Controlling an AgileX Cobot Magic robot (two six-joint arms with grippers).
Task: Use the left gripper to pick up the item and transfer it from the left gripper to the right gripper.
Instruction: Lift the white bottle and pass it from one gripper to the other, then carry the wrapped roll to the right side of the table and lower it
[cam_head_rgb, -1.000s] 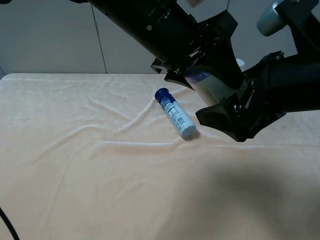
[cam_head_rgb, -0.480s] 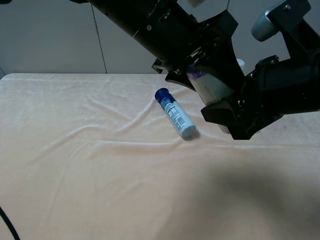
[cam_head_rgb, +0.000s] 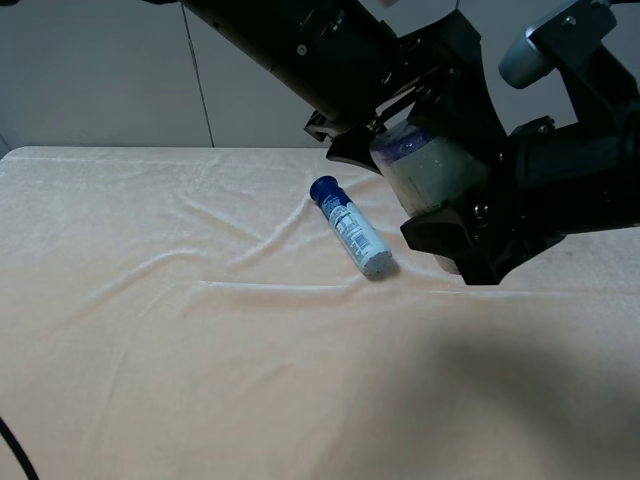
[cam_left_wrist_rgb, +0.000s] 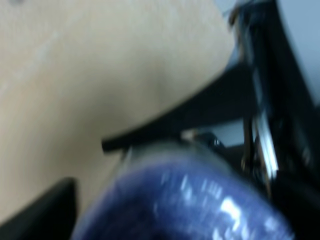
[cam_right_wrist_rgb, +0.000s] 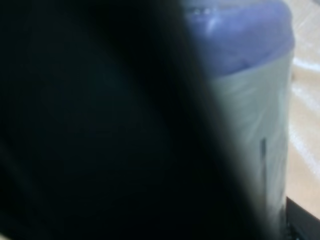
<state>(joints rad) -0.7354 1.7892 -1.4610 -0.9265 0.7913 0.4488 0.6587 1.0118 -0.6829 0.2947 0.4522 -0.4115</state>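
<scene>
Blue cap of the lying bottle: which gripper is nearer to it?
Left. The left gripper, letting go of the item, hangs just above-right of the cap; the right gripper is farther, beyond the bottle's other end.

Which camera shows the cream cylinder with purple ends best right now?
Exterior high: the item shows most of its cream body, held by the right gripper at its lower end, with the left gripper letting go. Left wrist shows only a blurred purple end. Right wrist shows a purple end and cream side, half blocked.

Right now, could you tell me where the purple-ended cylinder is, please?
The cylinder hangs above the table, right of centre in the high view, between the left gripper and the right gripper, up-right of the blue-capped bottle.
</scene>
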